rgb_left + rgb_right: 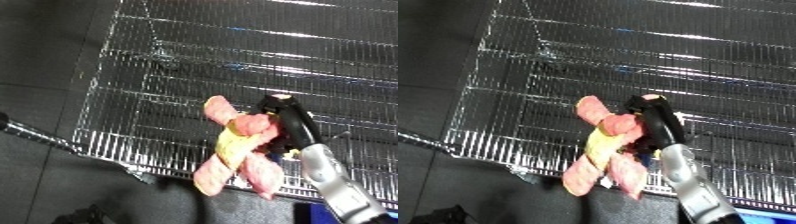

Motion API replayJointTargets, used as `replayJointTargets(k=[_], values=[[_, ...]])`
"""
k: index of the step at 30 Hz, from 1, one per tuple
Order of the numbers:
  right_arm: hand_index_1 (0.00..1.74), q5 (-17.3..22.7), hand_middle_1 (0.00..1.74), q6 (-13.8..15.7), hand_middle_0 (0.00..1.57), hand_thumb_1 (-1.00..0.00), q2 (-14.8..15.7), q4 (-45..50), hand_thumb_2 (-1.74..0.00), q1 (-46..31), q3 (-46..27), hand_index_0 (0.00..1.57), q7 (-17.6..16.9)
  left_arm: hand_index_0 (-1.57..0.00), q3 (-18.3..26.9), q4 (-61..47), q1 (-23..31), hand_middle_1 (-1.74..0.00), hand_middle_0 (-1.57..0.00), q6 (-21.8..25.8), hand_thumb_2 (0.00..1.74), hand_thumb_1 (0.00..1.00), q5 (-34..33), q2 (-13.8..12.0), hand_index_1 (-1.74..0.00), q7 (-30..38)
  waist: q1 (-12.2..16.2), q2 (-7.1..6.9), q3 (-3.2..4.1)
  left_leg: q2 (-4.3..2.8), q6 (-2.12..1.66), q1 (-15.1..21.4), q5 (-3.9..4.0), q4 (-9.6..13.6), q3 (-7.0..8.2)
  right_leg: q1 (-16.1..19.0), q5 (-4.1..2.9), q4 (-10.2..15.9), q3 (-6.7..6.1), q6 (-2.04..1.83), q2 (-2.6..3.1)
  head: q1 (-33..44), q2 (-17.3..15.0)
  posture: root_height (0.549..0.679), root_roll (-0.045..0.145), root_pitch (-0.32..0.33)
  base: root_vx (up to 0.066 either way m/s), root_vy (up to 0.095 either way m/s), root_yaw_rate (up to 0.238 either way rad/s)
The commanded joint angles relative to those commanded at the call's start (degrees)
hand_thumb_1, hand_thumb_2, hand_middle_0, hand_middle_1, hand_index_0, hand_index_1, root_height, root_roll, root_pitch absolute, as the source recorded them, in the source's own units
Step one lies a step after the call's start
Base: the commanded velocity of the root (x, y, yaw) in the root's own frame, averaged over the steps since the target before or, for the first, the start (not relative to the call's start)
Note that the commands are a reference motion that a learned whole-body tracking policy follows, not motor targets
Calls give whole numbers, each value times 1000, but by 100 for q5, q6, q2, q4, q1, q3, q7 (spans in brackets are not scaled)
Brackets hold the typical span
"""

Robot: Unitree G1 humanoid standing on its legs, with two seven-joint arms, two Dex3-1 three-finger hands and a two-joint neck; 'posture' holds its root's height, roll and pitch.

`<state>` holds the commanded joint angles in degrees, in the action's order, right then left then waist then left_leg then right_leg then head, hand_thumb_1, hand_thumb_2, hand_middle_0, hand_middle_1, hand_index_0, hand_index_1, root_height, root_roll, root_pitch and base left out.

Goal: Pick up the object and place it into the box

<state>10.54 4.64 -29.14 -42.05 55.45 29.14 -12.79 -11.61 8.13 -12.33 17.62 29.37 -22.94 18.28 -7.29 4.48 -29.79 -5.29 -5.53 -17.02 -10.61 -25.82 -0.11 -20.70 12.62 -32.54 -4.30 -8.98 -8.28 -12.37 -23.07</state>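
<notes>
Fingers: the right hand (286,117) has its black fingers curled round the pink and yellow soft toy (238,148).
Toy: it hangs from that hand, over the near edge of the wire bin (178,65).
Bin: shiny metal mesh.

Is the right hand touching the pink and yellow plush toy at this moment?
Touching. The left eye view shows the right hand with its black fingers curled round the middle of the pink and yellow plush toy, holding it up over the wire bin.
</notes>
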Motion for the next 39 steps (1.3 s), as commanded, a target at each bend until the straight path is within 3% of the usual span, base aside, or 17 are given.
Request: replayJointTargets(k=[4, 12, 19, 23, 30, 39], values=[[1740, 390, 1740, 236, 1570, -1000, -171, 1015, -1740, -621, -637, 1570, -214, -1570, 100, -37, 36, -1740, -1570, -43, 1740, 1000, -94, 35, -1740, 81, 154, -22, 0, -32, 20, 14, -11, -25, 64, -36, -11, -40, -25, -2, -3, -90, -68, 654, 35, 52, -25, -15, -87], [1740, 252, 1740, 416, 1570, -1000, -342, 2842, -1740, -1891, -1618, 1570, -407, -1570, 275, -212, 168, -1740, -1570, -137, 1740, 1000, -204, 121, -1740, 125, 478, -14, 0, -67, 58, 156, -46, -4, 190, -4, -10, -60, -101, -3, 0, -231, -44, 653, 41, 37, -10, -24, -109], [1740, 389, 1740, 582, 1570, -1000, -353, 3822, -1740, -2784, -2416, 1570, -397, -1570, 431, -527, 321, -1740, -1570, -283, 1740, 1000, -320, 150, -1740, 89, 804, 185, 0, -33, 92, 383, -97, 23, 376, 79, 11, -56, -247, -29, -51, -593, -136, 653, 51, 18, 4, 1, -197], [1740, 380, 1740, 693, 1570, -1000, -418, 4232, -1740, -3159, -2930, 1570, -518, -1570, 530, -737, 437, -1740, -1570, -340, 1740, 1000, -383, 156, -1740, 82, 1032, 295, 0, -27, 106, 519, -142, 26, 516, 128, -3, 13, -351, -34, -49, -1056, -216, 653, 54, 10, 16, 48, -318], [1740, 358, 1740, 892, 1570, -1000, -576, 4666, -1740, -4200, -4082, 1570, -704, -1570, 545, -907, 631, -1740, -1570, -416, 1740, 1000, -427, 167, -1740, -63, 1569, 285, 0, -84, 120, 670, -217, 33, 763, 170, -86, 172, -539, -21, 13, -1898, -250, 654, 54, 3, 17, 34, -305], [1740, 567, 1740, 1171, 1570, -1000, -617, 4334, -1740, -4900, -5242, 1570, -1219, -1570, 578, -924, 797, -1740, -1570, -324, 1740, 1000, -253, 142, -1740, -77, 2041, 252, 0, -154, 121, 769, -291, -1, 1004, 179, -226, 299, -693, -11, 86, -3142, -172, 655, 54, -2, 1, 26, -186]])
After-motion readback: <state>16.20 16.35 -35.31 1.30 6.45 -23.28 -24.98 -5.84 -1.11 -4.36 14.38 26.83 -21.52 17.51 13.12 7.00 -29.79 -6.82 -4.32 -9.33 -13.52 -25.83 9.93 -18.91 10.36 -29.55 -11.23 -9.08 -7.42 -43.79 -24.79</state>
